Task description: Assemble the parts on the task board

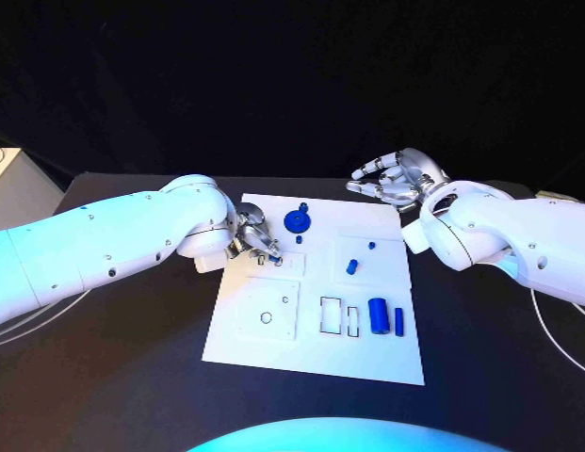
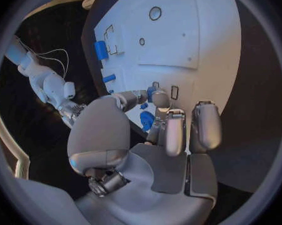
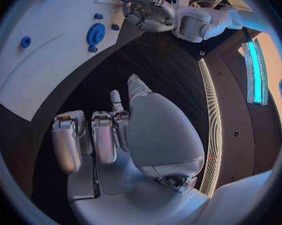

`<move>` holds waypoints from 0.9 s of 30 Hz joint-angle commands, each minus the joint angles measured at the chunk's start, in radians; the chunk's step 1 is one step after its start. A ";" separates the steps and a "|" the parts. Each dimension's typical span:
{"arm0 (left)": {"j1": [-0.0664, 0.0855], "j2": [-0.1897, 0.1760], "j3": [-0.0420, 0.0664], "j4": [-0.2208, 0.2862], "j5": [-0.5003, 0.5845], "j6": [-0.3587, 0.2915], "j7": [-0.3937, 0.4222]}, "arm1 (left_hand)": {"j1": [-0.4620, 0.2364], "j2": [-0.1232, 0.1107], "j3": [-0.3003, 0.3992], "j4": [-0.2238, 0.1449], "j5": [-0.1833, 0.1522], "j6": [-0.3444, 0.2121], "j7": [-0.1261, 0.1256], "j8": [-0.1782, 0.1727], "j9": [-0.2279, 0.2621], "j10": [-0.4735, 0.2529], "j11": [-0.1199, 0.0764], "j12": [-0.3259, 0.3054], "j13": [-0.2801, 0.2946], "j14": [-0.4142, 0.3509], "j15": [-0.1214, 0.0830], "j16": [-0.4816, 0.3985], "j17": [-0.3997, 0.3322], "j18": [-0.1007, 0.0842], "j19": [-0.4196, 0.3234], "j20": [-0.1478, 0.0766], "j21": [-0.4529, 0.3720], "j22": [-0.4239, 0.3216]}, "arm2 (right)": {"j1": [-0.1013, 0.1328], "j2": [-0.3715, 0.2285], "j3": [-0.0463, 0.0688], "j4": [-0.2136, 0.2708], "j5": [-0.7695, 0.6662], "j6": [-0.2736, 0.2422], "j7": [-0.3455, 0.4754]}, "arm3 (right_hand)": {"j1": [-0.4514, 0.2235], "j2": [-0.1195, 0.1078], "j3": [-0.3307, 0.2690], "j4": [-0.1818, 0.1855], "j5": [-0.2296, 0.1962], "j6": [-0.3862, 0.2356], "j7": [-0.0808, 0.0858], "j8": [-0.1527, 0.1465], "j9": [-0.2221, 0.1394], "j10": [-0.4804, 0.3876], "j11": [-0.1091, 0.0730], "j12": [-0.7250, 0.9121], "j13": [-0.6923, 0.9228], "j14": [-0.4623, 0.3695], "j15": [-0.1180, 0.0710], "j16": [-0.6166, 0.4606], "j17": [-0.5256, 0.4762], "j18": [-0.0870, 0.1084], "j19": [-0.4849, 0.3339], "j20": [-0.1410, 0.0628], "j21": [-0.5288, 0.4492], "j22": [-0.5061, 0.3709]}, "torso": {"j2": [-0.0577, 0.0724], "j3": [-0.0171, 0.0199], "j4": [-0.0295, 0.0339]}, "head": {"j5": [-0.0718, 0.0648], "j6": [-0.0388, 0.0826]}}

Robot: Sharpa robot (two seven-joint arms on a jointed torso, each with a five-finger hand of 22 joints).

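The task board (image 1: pixel 313 348) lies mid-worktop, blue parts scattered across it. My left hand (image 1: pixel 255 237) hovers at its left edge, fingertips pinching a small blue part (image 2: pixel 152 91) over the little slots; seating it there calls for careful alignment, I judge. My right hand (image 1: pixel 394 179) waits beyond the far corner, fingers loosely apart, holding nothing.

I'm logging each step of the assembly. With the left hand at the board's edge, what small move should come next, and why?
Probably lower the left hand slightly to seat the small blue part its fingers pinch: it is over the slots on the white board. The right hand holds nothing, off the board.
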 commanded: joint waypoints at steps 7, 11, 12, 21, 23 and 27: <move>0.000 0.010 0.000 -0.005 -0.047 0.023 -0.008 | -0.013 0.001 0.179 -0.181 0.009 0.033 -0.023 0.005 0.214 0.003 0.001 -0.001 -0.005 0.082 -0.005 0.006 0.182 -0.005 0.009 -0.001 0.006 0.002 | -0.002 0.001 0.000 0.003 -0.011 0.022 0.005 | -0.009 0.003 0.008 -0.001 0.007 -0.008 0.001 0.002 0.000 0.024 0.007 0.000 0.190 0.090 0.010 -0.007 0.205 -0.012 0.100 0.005 -0.004 0.257 | 0.002 0.0001 0.0001 | 0.000 0.001; -0.001 0.016 -0.001 -0.008 -0.047 0.026 -0.008 | -0.013 0.001 0.179 -0.181 0.009 0.033 -0.023 0.005 0.214 0.003 0.001 -0.002 -0.007 0.082 -0.005 0.006 0.182 -0.005 0.009 -0.001 0.006 0.002 | -0.002 0.001 0.000 0.003 -0.012 0.023 0.006 | -0.010 0.003 0.008 -0.001 0.009 -0.009 0.001 0.002 0.000 0.024 0.007 0.000 0.190 0.090 0.010 -0.007 0.205 -0.012 0.100 0.005 -0.004 0.257 | 0.003 -0.0001 -0.0003 | 0.004 -0.002; -0.001 0.017 -0.001 -0.008 -0.047 0.026 -0.007 | -0.013 0.001 0.179 -0.181 0.009 0.033 -0.023 0.005 0.214 0.003 0.001 -0.002 -0.007 0.082 -0.005 0.006 0.182 -0.005 0.009 -0.001 0.006 0.002 | -0.002 0.001 0.000 0.003 -0.012 0.024 0.006 | -0.010 0.003 0.008 -0.001 0.009 -0.009 0.001 0.002 0.000 0.024 0.007 0.000 0.190 0.090 0.010 -0.007 0.205 -0.012 0.100 0.005 -0.004 0.257 | 0.003 0.0000 -0.0003 | 0.004 -0.002; -0.002 0.023 -0.002 -0.008 -0.047 0.030 -0.003 | -0.014 0.001 0.178 -0.181 0.010 0.033 -0.023 0.006 0.215 0.003 0.001 -0.002 -0.008 0.082 -0.005 0.006 0.183 -0.005 0.010 -0.001 0.006 0.003 | -0.004 0.002 -0.001 0.002 -0.012 0.033 0.009 | -0.014 0.000 0.007 0.000 0.014 -0.011 0.002 0.003 0.000 0.022 0.007 -0.002 0.187 0.090 0.010 -0.007 0.204 -0.011 0.099 0.005 -0.005 0.256 | 0.002 -0.0003 0.0011 | 0.003 -0.006; -0.003 0.024 -0.002 -0.007 -0.047 0.031 -0.002 | -0.014 0.001 0.178 -0.181 0.010 0.033 -0.023 0.006 0.215 0.003 0.001 -0.002 -0.008 0.082 -0.005 0.006 0.183 -0.005 0.010 -0.001 0.006 0.003 | -0.004 0.002 -0.001 0.002 -0.012 0.034 0.010 | -0.014 0.000 0.007 0.000 0.014 -0.011 0.002 0.003 0.000 0.022 0.007 -0.002 0.187 0.090 0.010 -0.007 0.204 -0.011 0.099 0.005 -0.005 0.256 | 0.001 -0.0006 0.0012 | 0.003 -0.008; -0.003 0.024 -0.002 -0.006 -0.047 0.035 -0.002 | -0.015 0.002 0.179 -0.181 0.011 0.033 -0.024 0.006 0.215 0.003 0.001 -0.002 -0.009 0.083 -0.005 0.007 0.184 -0.006 0.010 -0.001 0.007 0.003 | -0.005 0.003 -0.001 0.002 -0.011 0.036 0.010 | -0.016 0.000 0.007 0.001 0.015 -0.011 0.002 0.003 0.000 0.022 0.007 -0.002 0.187 0.090 0.010 -0.007 0.204 -0.011 0.099 0.005 -0.006 0.255 | 0.000 -0.0003 0.0005 | -0.001 -0.009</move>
